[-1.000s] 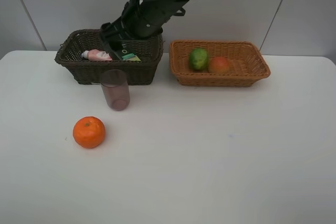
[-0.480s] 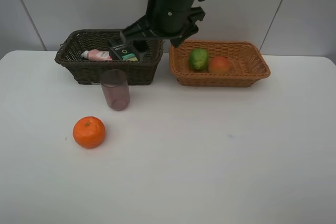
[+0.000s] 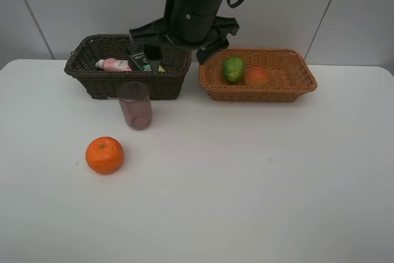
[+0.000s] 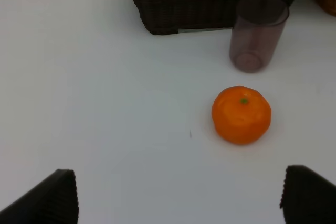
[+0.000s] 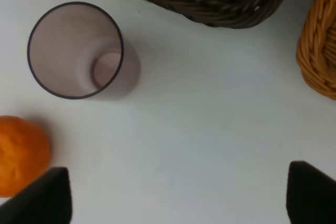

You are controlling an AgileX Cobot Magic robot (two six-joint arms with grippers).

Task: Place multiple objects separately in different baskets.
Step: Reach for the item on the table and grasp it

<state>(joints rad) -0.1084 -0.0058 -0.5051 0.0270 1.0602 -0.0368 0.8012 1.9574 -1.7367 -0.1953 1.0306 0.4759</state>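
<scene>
Right gripper (image 5: 181,198) hangs above the table (image 3: 246,183) with its jaws spread and nothing between them. Its wrist view looks straight down on the purple cup (image 5: 76,51) and the near corner of the dark basket (image 5: 210,3). Left gripper (image 4: 178,198) is likewise spread wide and empty, facing the orange (image 4: 241,114) from well apart.

Status of sorted items, exterior view:
- Dark basket (image 3: 98,84): holds the pink squeeze bottle (image 3: 114,64) lying on its side, and the dark green pump bottle (image 3: 139,61) beside it, partly hidden by the right arm.
- Tan basket (image 3: 258,93): holds the green citrus fruit (image 3: 233,69) and the peach (image 3: 257,76), just beside each other.

Status of unsorted items:
- Purple cup (image 3: 135,105): upright on the table, just in front of the dark basket.
- Orange (image 3: 104,155): on the table, nearer the front edge than the cup and clear of both baskets.

Assessment: four of six items appear placed and two remain. Judging by the grouping so far, the cup likely belongs with the bottles and the orange with the fruit.
</scene>
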